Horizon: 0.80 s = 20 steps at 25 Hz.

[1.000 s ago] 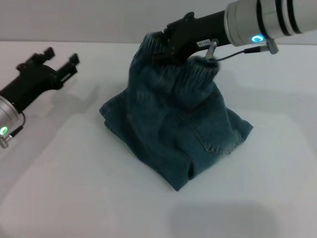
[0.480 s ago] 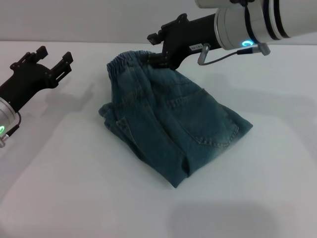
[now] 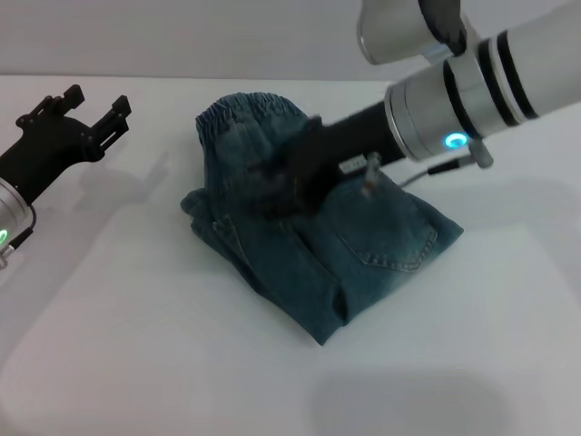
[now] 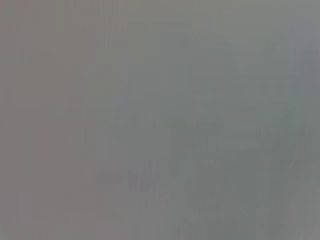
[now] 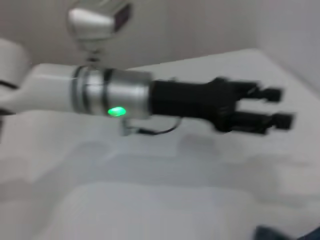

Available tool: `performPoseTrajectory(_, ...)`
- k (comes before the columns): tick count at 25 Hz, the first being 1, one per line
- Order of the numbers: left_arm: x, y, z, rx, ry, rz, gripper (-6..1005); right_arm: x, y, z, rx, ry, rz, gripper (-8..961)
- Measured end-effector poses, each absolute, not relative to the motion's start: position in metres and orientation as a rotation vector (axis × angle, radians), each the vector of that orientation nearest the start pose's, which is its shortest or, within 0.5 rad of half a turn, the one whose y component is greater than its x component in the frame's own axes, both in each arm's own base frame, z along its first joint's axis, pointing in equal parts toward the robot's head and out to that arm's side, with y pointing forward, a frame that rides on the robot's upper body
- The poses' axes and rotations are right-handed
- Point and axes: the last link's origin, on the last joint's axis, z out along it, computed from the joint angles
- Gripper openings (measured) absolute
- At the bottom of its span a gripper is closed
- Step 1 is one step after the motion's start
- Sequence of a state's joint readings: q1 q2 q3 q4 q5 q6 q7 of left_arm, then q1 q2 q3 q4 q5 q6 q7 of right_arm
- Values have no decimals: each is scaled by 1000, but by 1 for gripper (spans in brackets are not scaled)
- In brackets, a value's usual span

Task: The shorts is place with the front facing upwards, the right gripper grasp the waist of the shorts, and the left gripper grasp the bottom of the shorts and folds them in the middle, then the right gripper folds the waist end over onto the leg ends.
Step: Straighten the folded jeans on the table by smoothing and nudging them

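The denim shorts (image 3: pixel 381 236) lie folded in a heap on the white table (image 3: pixel 118 345), back pocket up. Their crinkled elastic waist (image 3: pixel 243 107) rests flat at the far left end of the heap. The leg ends are hidden under the top layer. My right gripper (image 3: pixel 265 182) is a dark blur well above the middle of the shorts, nearer than the waist and apart from it. My left gripper (image 3: pixel 80 111) hovers open and empty over the table left of the shorts; the right wrist view shows its prongs (image 5: pixel 272 107) spread. A sliver of denim (image 5: pixel 285 233) shows there too.
The left wrist view is plain grey with nothing to make out. The silver right arm (image 3: pixel 472 91) with its blue-lit ring reaches in from the upper right over the shorts. Bare white table lies to the left of and in front of the shorts.
The right gripper carried the lifted waist over to the left, laid it down, and has now swung back off it over the middle of the shorts. The left gripper barely moved.
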<state>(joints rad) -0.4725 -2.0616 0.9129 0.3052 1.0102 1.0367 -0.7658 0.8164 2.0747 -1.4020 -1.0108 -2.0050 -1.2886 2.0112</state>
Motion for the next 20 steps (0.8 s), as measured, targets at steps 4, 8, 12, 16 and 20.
performPoseTrajectory(4,-318,367,9,-1906,-636,-756,724,93,368,-55,-3107,433,127,442)
performPoseTrajectory(8,-317,368,9,-1907,-633,-755,724,108,355,-65,-3180,548,54,441)
performPoseTrajectory(12,-315,369,7,-1910,-631,-755,725,127,347,-77,-3203,658,-25,441)
performPoseTrajectory(16,-315,369,4,-1917,-624,-743,725,139,347,-83,-3186,726,-49,440)
performPoseTrajectory(20,-316,368,2,-1921,-631,-740,724,148,348,-86,-3162,765,-56,440)
